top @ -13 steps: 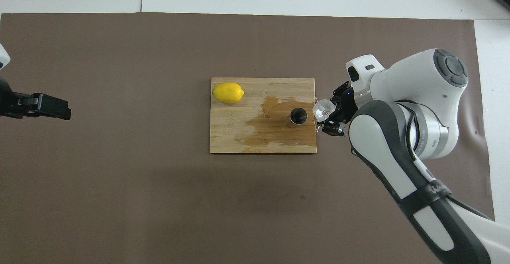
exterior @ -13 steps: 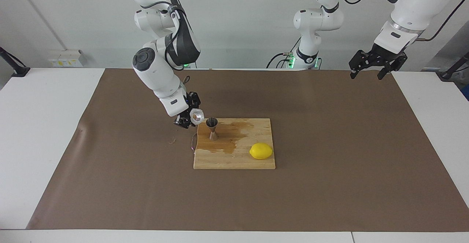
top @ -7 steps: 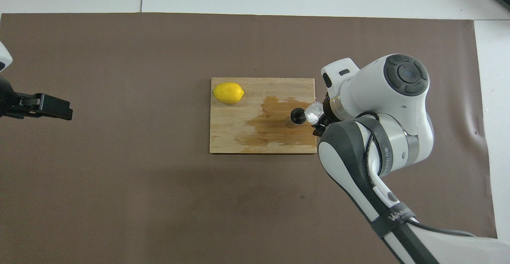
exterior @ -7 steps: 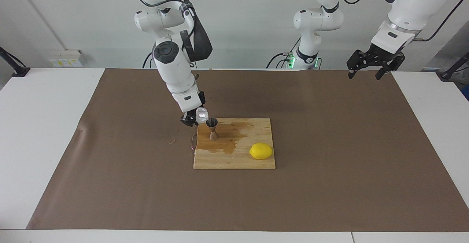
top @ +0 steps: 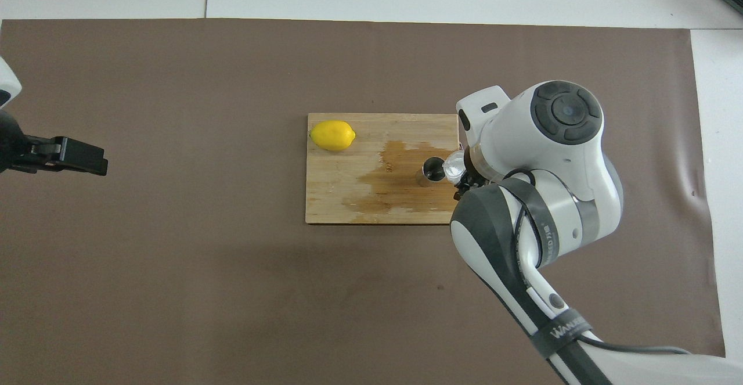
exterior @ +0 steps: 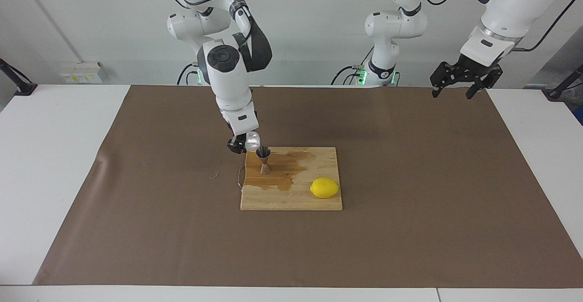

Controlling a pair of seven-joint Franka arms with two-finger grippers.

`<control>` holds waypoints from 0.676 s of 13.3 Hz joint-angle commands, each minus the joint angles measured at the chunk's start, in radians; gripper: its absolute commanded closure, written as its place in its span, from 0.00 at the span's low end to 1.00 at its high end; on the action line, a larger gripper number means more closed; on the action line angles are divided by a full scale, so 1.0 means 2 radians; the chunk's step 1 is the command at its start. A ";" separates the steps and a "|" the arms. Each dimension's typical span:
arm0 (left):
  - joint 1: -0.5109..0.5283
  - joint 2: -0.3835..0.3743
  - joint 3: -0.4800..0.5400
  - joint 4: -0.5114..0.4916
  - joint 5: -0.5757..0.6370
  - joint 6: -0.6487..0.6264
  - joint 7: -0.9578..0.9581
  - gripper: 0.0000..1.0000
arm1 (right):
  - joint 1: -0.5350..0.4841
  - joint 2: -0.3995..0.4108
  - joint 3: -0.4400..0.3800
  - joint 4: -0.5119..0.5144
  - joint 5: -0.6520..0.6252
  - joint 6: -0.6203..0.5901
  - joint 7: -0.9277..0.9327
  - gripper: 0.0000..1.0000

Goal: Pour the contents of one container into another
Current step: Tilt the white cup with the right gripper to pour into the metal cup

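Right gripper [exterior: 241, 145] grips the clear cup [exterior: 252, 141], tipped sideways, mouth toward the upright jigger [exterior: 263, 159]; left gripper [exterior: 457, 81] waits open.

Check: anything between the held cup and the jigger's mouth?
Nothing visible. The right gripper holds the cup right beside the jigger rim, above the board. The lemon sits toward the left arm's end, clear of the pour.

Right hand [exterior: 243, 145] closed on the cup, wrist tilted down; left hand [exterior: 460, 82] raised, fingers spread, waiting.
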 commanded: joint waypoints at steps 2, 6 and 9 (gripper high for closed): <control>-0.001 -0.010 0.004 -0.006 -0.005 -0.008 0.006 0.00 | 0.004 -0.003 0.001 0.007 -0.029 -0.020 0.019 0.67; -0.001 -0.010 0.004 -0.006 -0.005 -0.008 0.006 0.00 | 0.004 -0.003 0.001 0.008 -0.039 -0.020 0.021 0.67; -0.001 -0.010 0.004 -0.006 -0.005 -0.008 0.006 0.00 | 0.004 -0.003 0.001 0.009 -0.038 -0.020 0.032 0.67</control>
